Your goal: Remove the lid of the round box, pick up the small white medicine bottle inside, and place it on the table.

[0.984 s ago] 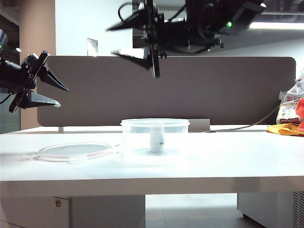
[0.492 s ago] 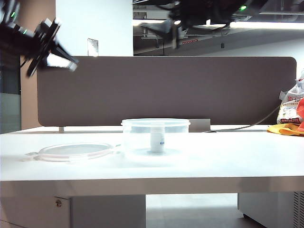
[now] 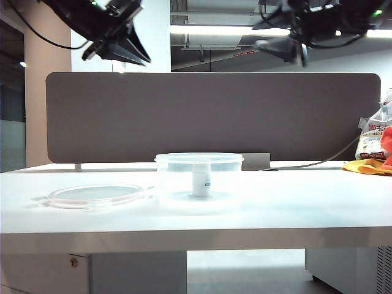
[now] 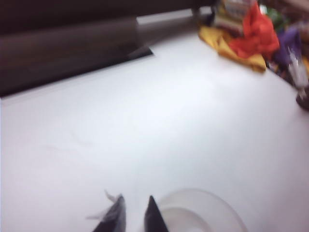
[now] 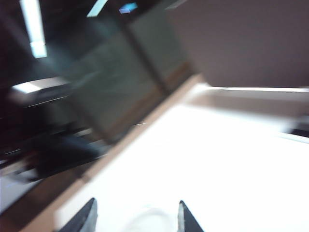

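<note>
Medicine bottle (image 3: 201,179) upright inside the round box (image 3: 199,177) at table (image 3: 288,211) centre; lid (image 3: 93,195) already off, flat at 9 o'clock of the box, just beside it. Both arms high. Left gripper (image 3: 125,49) at 11 o'clock, fingers nearly together, empty. Right gripper (image 3: 288,49) at 1 o'clock, fingers apart, empty. Best approach, judged: bring the right one straight down inside the rim, straddle the cap, close gently, lift vertically. Divider panel (image 3: 214,116) behind.
</note>
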Action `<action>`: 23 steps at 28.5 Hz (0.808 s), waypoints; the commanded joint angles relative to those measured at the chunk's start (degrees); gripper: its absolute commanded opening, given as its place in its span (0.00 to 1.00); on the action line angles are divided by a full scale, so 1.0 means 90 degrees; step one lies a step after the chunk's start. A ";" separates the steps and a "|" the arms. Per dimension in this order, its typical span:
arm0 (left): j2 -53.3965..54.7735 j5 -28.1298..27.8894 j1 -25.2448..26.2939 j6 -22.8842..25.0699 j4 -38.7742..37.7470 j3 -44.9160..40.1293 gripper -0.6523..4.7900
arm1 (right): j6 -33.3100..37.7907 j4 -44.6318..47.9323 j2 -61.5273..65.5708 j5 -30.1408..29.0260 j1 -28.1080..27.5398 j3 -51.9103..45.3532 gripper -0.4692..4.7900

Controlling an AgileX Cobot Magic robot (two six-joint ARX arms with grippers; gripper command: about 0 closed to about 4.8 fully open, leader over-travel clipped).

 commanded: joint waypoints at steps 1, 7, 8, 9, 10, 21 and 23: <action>-0.0032 -0.0228 -0.0274 0.0119 -0.0277 0.0056 0.22 | -0.1020 -0.0631 -0.0036 0.1042 -0.0304 0.0022 0.49; -0.0039 -0.0262 -0.0500 0.0117 -0.0648 0.0056 0.22 | -0.2788 -0.1076 -0.0034 0.3262 -0.0763 0.0022 0.49; -0.0036 -0.0374 -0.0525 0.0117 -0.0741 0.0053 0.22 | -0.3147 -0.1141 -0.0034 0.3665 -0.0801 0.0022 0.48; -0.0039 -0.0425 -0.0527 0.0121 -0.0804 0.0053 0.22 | -0.3551 -0.1219 -0.0034 0.4214 -0.0816 0.0022 0.48; -0.0036 -0.0520 -0.0527 0.0160 -0.0857 0.0053 0.22 | -0.3886 -0.1316 -0.0036 0.4677 -0.0816 0.0022 0.48; -0.0034 -0.1409 -0.0527 0.0435 -0.1175 0.0049 0.22 | -0.5200 -0.2280 -0.0250 0.6285 -0.0384 0.0022 0.37; -0.0034 -0.1392 -0.0527 0.0369 -0.1183 0.0049 0.22 | -0.5158 -0.2531 -0.0403 0.6237 -0.0236 0.0022 0.37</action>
